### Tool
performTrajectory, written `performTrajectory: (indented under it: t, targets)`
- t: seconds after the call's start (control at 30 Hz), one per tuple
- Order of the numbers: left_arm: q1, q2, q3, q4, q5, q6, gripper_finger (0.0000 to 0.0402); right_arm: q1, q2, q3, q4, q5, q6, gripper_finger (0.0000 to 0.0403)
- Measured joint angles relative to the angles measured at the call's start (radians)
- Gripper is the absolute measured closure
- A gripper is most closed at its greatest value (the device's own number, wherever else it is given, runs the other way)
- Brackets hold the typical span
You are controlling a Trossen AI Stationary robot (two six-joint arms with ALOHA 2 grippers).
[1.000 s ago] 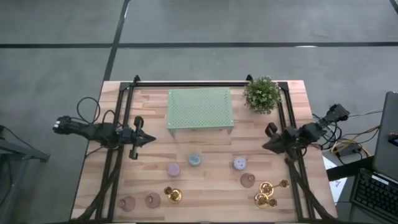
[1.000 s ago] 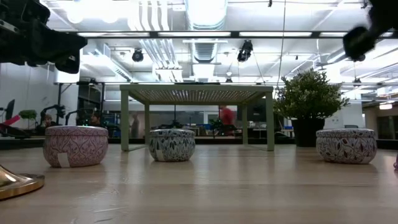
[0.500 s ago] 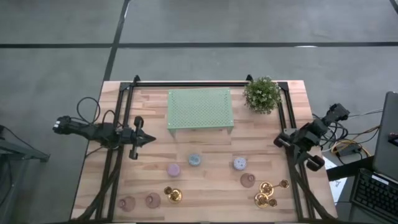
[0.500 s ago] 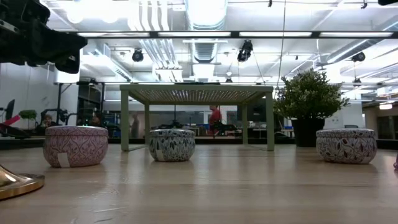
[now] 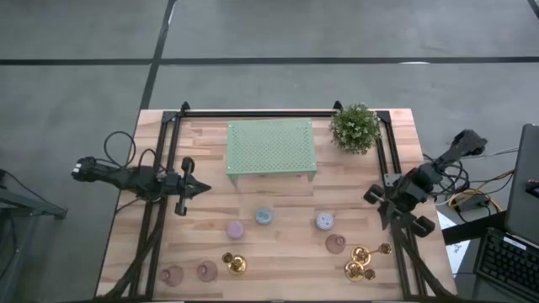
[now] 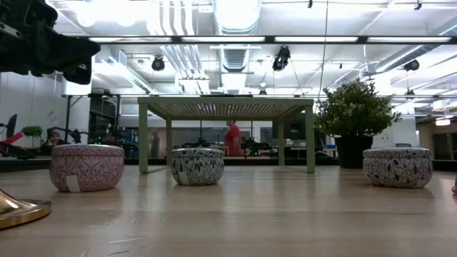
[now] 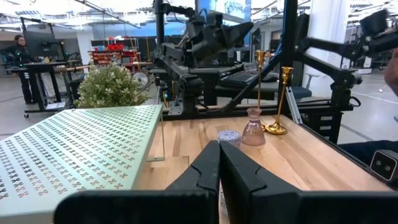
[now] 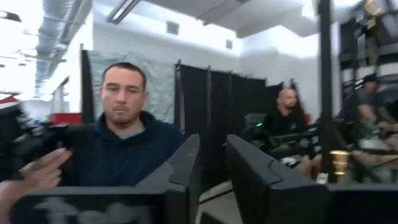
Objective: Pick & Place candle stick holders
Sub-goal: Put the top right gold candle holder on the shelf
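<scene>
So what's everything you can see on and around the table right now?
Stand: one, pale green, perforated, back middle of the table.
Plant: one, green, back right corner.
Small cups: six, pink, lilac and pale blue, spread across the front half.
Candlesticks: three, gold, one front left of centre, two front right.
Table: one, light wood.
People: several, dark clothes, in the room beyond the table.
Left arm's fingers: dark, shut, over the table's left side.
Right arm's fingers: dark, slightly apart, at the table's right edge.
</scene>
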State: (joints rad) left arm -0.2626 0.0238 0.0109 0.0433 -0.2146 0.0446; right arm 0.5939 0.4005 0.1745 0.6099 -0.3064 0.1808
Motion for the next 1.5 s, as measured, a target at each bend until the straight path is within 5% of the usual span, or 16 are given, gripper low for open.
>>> performTrajectory:
  t: [0.47,0.87,1.5]
  targets:
    - [0.000,0.000,0.000,0.001,0.000,0.000,0.0387,0.155,0.285,0.292,-0.381,-0.035,0.030,0.0225]
    - [0.000,0.000,0.000,0.001,0.000,0.000,0.0387,0.207,0.289,0.428,-0.706,0.074,0.112,0.0224]
    - [0.000,0.000,0.000,0.001,0.000,0.000,0.0387,0.207,0.275,0.420,-0.674,0.078,0.135,0.0233]
